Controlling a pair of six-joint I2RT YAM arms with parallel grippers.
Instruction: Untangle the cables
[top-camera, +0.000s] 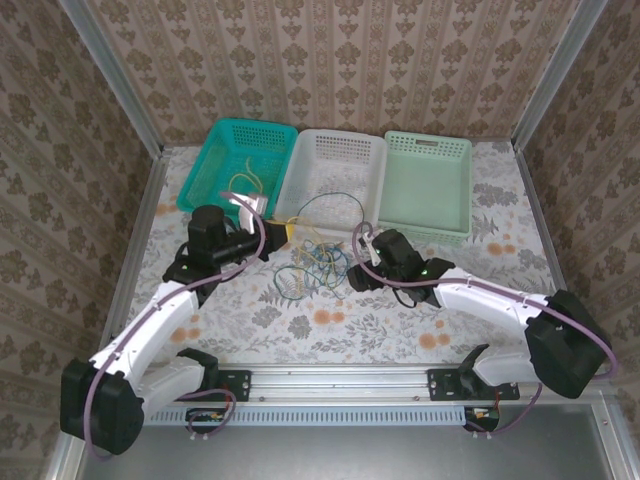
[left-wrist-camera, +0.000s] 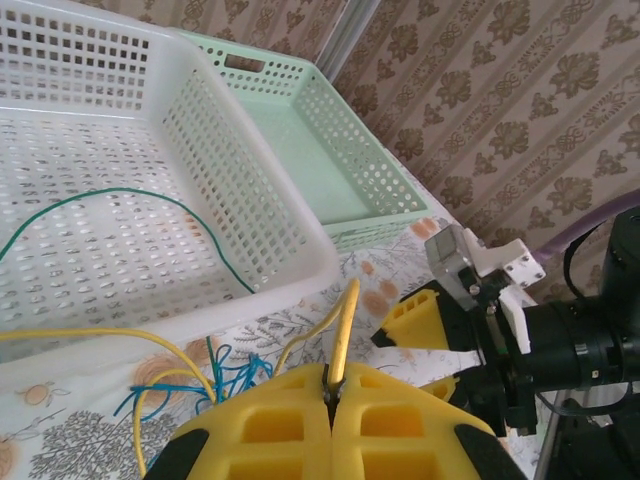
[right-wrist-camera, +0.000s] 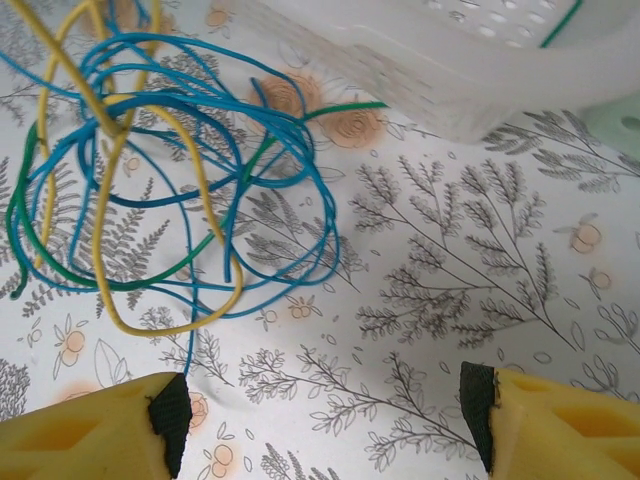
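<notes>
A tangle of thin yellow, green and blue cables (top-camera: 308, 265) lies on the floral-patterned surface (top-camera: 400, 320), just in front of the white perforated plastic basket (top-camera: 340, 150), the middle 1 of 3 baskets in a row at the far side. At that basket's near-left corner, the left hand (top-camera: 277, 235) has its yellow fingers (left-wrist-camera: 400, 420) pressed together on a thin yellow cable (left-wrist-camera: 343, 330), which stands up from between the tips and trails down toward the tangle. A green cable (top-camera: 335, 197) arcs out of the knot, over the white basket's near wall and across its floor. In front of the basket's near-right corner, the right hand (top-camera: 358, 272) is open, its 2 black-tipped yellow fingers (right-wrist-camera: 170, 420) spread wide above the printed surface, with the blue loops (right-wrist-camera: 290, 180) of the tangle lying just beyond the tips and not touching them. Left of the white basket, a teal perforated basket (top-camera: 215, 165) holds a separate loose yellow wire (top-camera: 243, 183). To the white basket's right sits a pale green perforated basket (top-camera: 430, 150).
</notes>
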